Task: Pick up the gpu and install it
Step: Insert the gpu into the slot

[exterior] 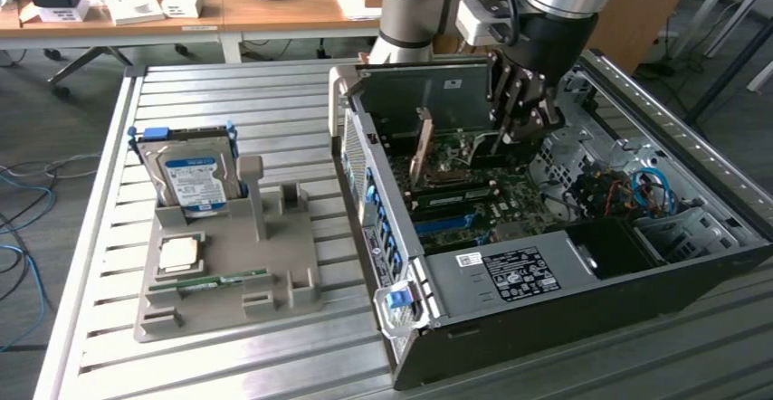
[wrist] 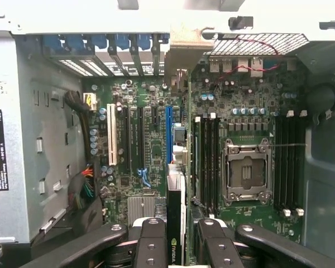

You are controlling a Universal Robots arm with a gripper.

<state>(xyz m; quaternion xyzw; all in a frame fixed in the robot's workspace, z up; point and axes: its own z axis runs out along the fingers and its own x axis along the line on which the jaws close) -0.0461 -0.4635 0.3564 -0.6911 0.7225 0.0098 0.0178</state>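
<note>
Install step in hand: gripper (wrist: 180,228) jaws clamped on gpu (wrist: 176,201), card held edge-on inside open case (exterior: 544,337), above motherboard (wrist: 128,95), roughly in line with blue slot (wrist: 168,134); seating calls for exact alignment, straight press

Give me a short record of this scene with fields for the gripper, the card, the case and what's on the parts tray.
gripper: shut on the gpu, inside the open computer case
gpu: held edge-on over the motherboard, close to the blue slot; whether it is seated cannot be told
parts tray: on the slatted table, to the exterior view's left of the case
hard drive: standing upright in the tray
memory stick: standing on its long edge in the tray
</note>
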